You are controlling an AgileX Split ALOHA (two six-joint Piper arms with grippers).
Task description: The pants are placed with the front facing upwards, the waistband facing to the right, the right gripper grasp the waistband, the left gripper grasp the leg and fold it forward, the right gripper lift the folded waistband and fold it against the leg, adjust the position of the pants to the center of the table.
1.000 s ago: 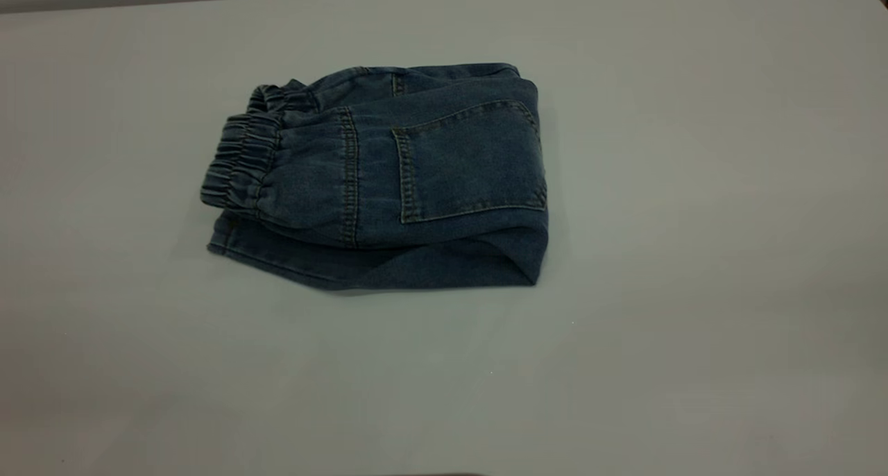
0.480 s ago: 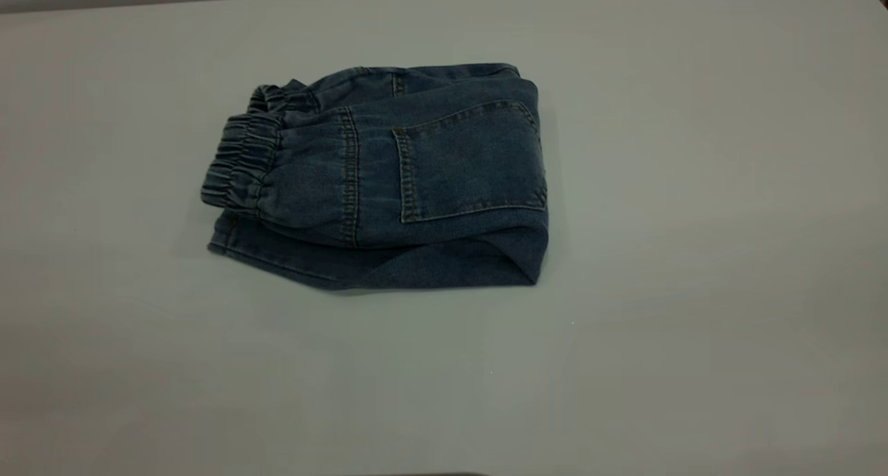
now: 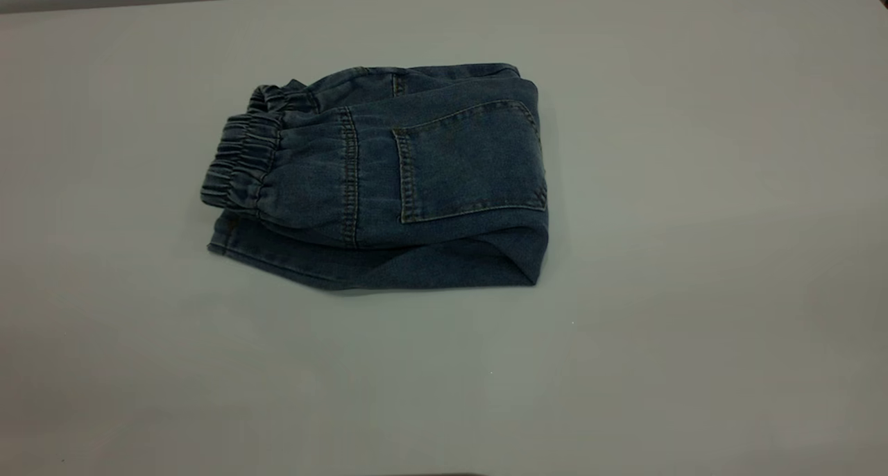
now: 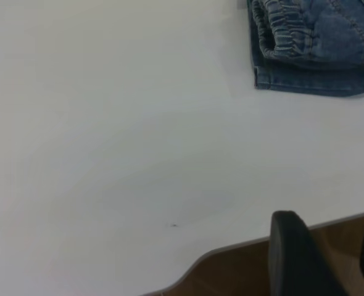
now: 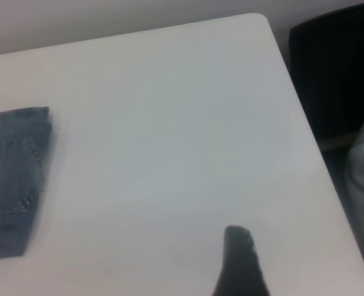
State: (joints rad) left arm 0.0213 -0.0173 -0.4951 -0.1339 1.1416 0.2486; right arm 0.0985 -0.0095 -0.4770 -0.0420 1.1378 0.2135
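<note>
Nothing has shifted lately: we see the pants [image 3: 388,184] folded, waistband [image 3: 239,167] leftward, near mid-tabletop [image 3: 694,254], both pincers withdrawn, left pincer [image 4: 330,259] parted and empty, right pincer's [image 5: 240,262] opening unclear, task seemingly finished.

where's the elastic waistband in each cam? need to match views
Exterior: the waistband forms the left end of the folded pants, left of centre.
Left wrist: the waistband is at the top edge, right of centre, above the hem corner.
Right wrist: not in it; only the pocket end shows.
Shared landmark: the orange-stitched back pocket, also at the right wrist's left edge.
</note>
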